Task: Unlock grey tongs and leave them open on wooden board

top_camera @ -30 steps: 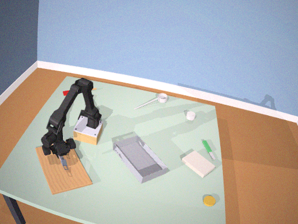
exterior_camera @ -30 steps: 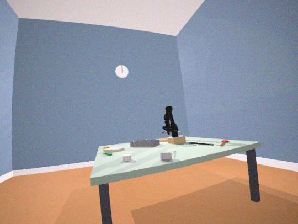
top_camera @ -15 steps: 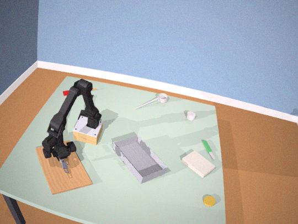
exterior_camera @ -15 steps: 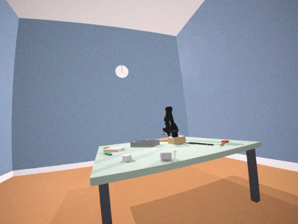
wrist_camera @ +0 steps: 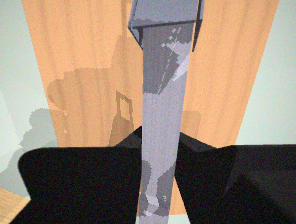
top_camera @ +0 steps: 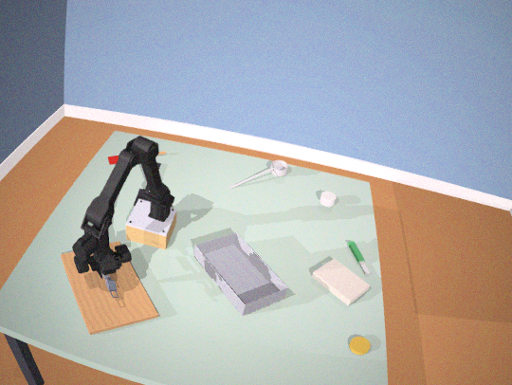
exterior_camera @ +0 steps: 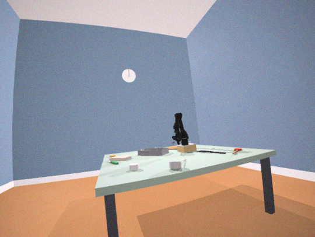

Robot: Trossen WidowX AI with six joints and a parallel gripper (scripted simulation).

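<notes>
The grey tongs are held by my gripper, which is shut on them. In the wrist view one long flat arm of the tongs runs between the black fingers, with a wider grey piece at the top. The tongs are over the wooden board, and their shadow falls on it, apart from them. How far the tips point down, and whether the lock is released, cannot be told. The grey roasting tin has nothing across it.
The arm's wooden base block stands close to the board. Farther off are a cream block, a green-and-white tool, a yellow disc, a small white cup and a long-handled white cup.
</notes>
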